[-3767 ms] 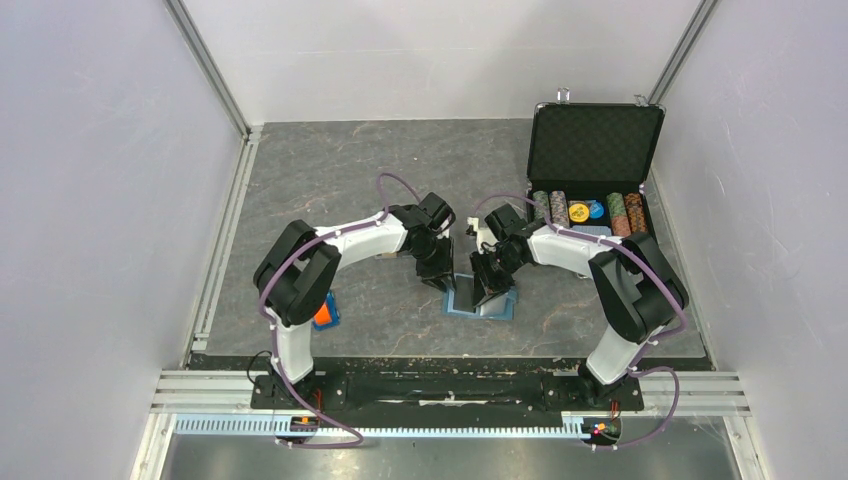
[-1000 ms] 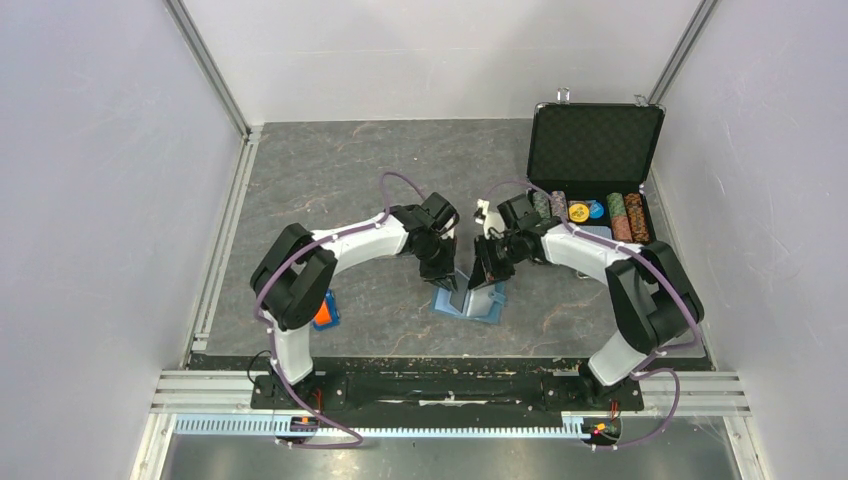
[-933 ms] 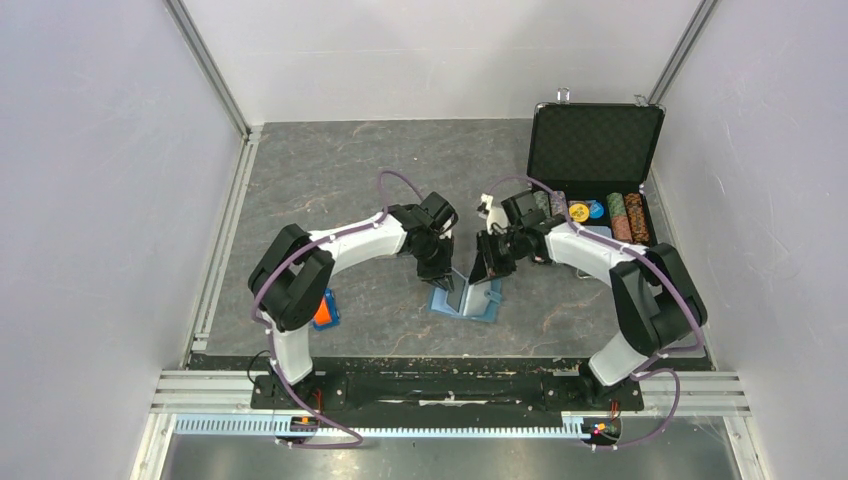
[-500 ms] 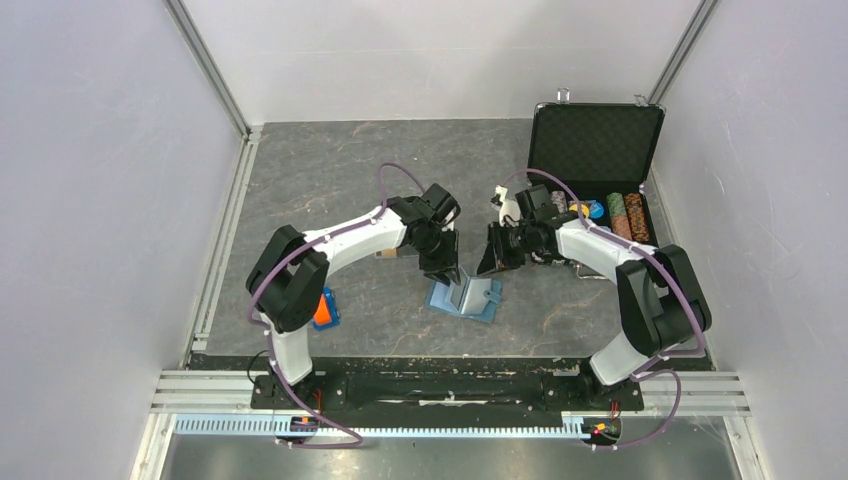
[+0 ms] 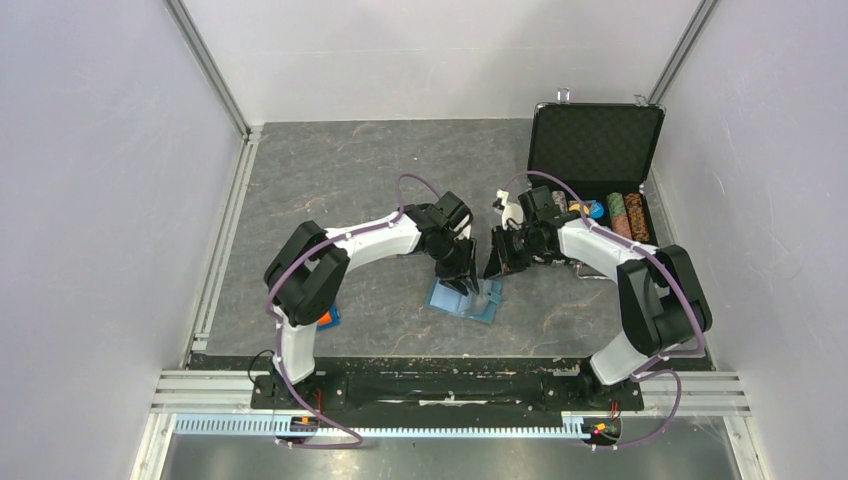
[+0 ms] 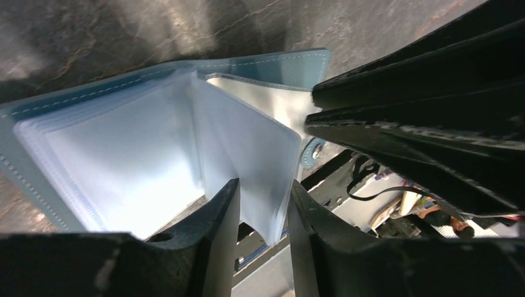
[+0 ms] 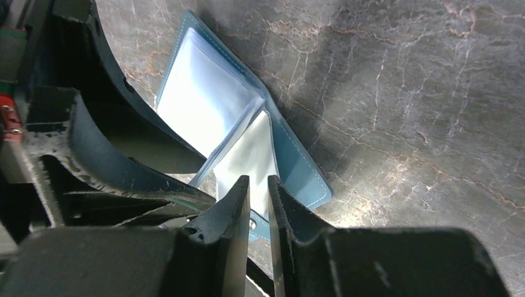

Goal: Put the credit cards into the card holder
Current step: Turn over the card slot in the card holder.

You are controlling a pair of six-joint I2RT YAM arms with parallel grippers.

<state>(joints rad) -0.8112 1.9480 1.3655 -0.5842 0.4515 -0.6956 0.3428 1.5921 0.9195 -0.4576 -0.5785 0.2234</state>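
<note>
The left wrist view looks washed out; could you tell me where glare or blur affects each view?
Left wrist: glare bleaches the clear sleeves of the card holder; the near fingers are soft. Right wrist: milder sheen, table sharp. Top external: evenly lit.

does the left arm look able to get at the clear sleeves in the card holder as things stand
Probably yes: the card holder lies open and one clear sleeve stands between the parted fingers of the left gripper. The right gripper hangs close beside it but does not cover that sleeve.
</note>
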